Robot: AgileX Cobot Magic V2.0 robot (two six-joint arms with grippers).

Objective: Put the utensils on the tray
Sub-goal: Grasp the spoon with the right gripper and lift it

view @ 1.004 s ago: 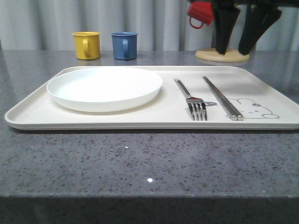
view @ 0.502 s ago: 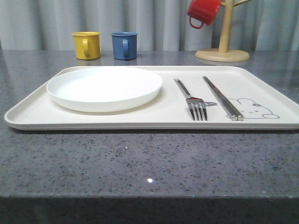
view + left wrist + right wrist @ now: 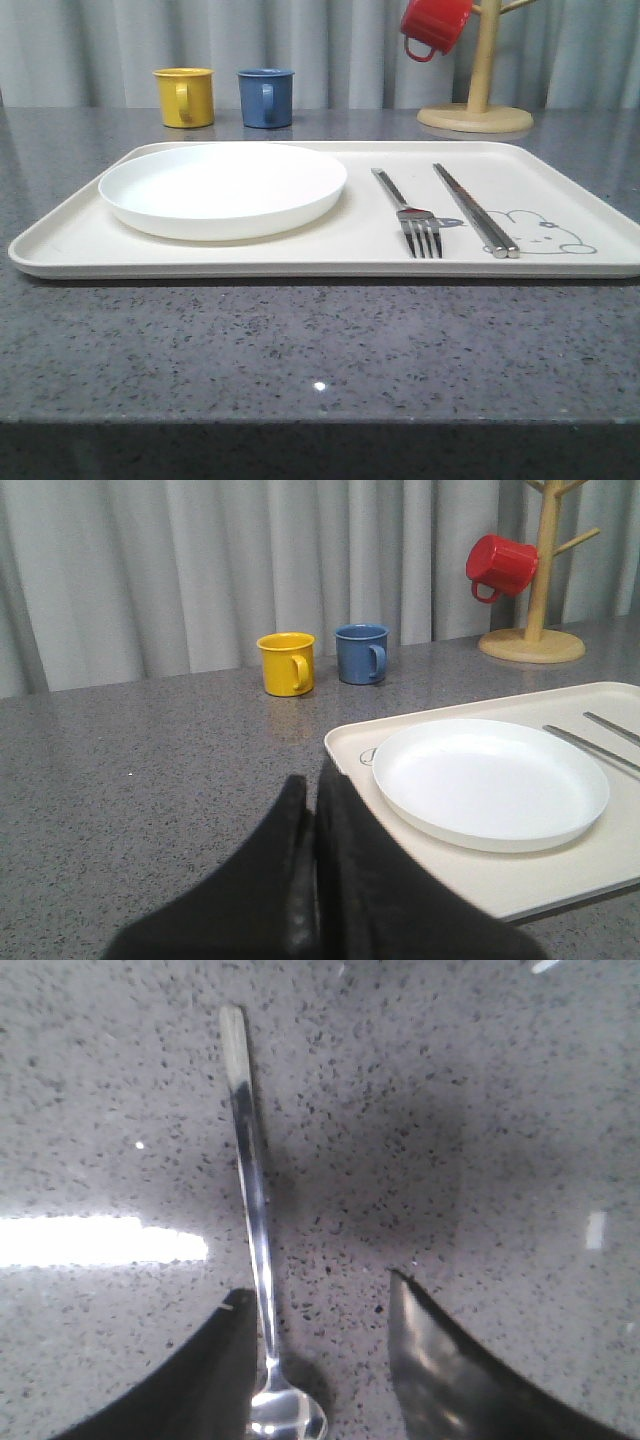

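The cream-white tray point(image 3: 330, 268) lies across the grey table, with the fork point(image 3: 410, 215) and the pair of chopsticks point(image 3: 475, 210) side by side on its right half. The spoon point(image 3: 250, 1190) rests on the bare grey stone in the right wrist view. My right gripper point(image 3: 318, 1288) hangs open over it, the handle running close along one finger and the bowl between the two fingers. My left gripper point(image 3: 312, 785) is shut and empty, low over the table beside a corner of the tray point(image 3: 540, 875).
A round white plate point(image 3: 222, 188) fills the tray's left half. Behind the tray stand a yellow mug point(image 3: 185, 96) and a blue mug point(image 3: 266, 97). A red mug point(image 3: 433, 25) hangs on a wooden mug tree point(image 3: 478, 100) at the back right.
A second ago black gripper fingers stood in front of the mug tree in the front view; they have since left that view. The tray, fork and chopsticks have not moved.
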